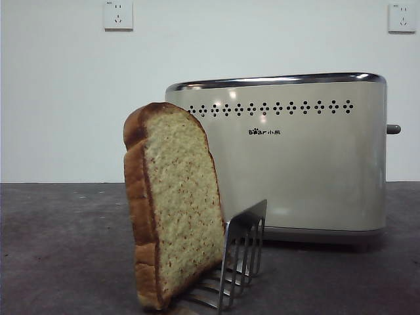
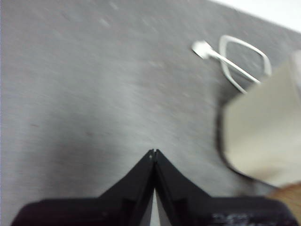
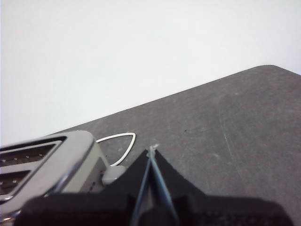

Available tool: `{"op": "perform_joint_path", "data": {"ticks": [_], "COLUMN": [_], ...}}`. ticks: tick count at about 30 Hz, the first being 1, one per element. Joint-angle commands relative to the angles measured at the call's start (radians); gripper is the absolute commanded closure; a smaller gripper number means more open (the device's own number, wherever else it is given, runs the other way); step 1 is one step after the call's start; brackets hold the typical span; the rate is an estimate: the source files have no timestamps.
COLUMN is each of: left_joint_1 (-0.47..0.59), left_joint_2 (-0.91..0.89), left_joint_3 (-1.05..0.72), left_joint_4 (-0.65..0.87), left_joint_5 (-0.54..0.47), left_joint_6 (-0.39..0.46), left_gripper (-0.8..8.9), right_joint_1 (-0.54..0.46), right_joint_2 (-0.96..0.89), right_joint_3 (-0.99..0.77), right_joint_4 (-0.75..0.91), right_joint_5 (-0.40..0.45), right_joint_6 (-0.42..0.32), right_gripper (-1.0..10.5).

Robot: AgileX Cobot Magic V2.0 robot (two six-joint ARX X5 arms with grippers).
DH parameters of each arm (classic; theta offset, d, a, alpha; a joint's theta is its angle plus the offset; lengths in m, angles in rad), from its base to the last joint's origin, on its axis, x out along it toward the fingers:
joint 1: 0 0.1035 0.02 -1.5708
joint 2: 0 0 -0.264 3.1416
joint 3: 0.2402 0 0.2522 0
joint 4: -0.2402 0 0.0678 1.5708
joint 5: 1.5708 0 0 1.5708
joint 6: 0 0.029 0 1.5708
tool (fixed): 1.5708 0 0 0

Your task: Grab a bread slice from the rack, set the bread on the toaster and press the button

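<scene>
The slice of bread (image 1: 177, 203) stands upright, leaning in the steel rack (image 1: 239, 259), near and left of centre in the front view. The cream toaster (image 1: 295, 157) stands behind it to the right, with the grey button (image 1: 394, 128) sticking out of its right end. Neither gripper shows in the front view. My left gripper (image 2: 153, 151) is shut and empty above bare table, with a corner of the toaster (image 2: 263, 136) to one side. My right gripper (image 3: 152, 149) is shut and empty, close to the toaster's slotted top (image 3: 42, 162) and the button (image 3: 113, 174).
A white power cord with its plug (image 2: 235, 61) lies on the dark grey table (image 1: 59, 249) beyond the toaster; it also shows in the right wrist view (image 3: 120, 141). Two white wall sockets (image 1: 118, 14) sit high on the back wall.
</scene>
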Motion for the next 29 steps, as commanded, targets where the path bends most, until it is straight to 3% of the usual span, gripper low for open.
{"op": "perform_joint_path", "data": {"ticks": [1, 5, 8, 16, 24, 26, 29], "left_joint_1": [0.001, 0.001, -0.009, -0.134, -0.336, -0.389, -0.462], "left_joint_2": [0.077, 0.191, 0.277, 0.452, 0.595, 0.624, 0.661], "left_joint_3": [0.083, 0.172, 0.237, 0.403, 0.53, 0.539, 0.541], "left_joint_4": [-0.034, -0.067, -0.129, -0.314, -0.396, -0.395, -0.394], "left_joint_5": [0.114, 0.274, 0.33, 0.342, 0.333, 0.317, 0.266], "left_joint_6": [-0.001, -0.001, 0.0, 0.096, 0.134, 0.133, 0.127], "left_gripper": [8.18, 8.18, 8.18, 8.19, 8.06, 7.24, 5.07], "right_joint_1": [0.001, 0.001, 0.001, 0.001, 0.001, 0.001, 0.001], "right_joint_2": [0.012, 0.044, 0.074, 0.134, 0.212, 0.238, 0.273], "right_joint_3": [0.082, 0.192, 0.252, 0.372, 0.417, 0.424, 0.437], "right_joint_4": [-0.102, -0.267, -0.341, -0.423, -0.453, -0.455, -0.457], "right_joint_5": [-0.001, -0.001, -0.002, -0.014, -0.125, -0.149, -0.151], "right_joint_6": [0.006, 0.006, 0.007, 0.003, -0.087, -0.091, -0.101], "right_gripper": [9.5, 9.5, 9.5, 9.5, 9.5, 9.5, 9.5]}}
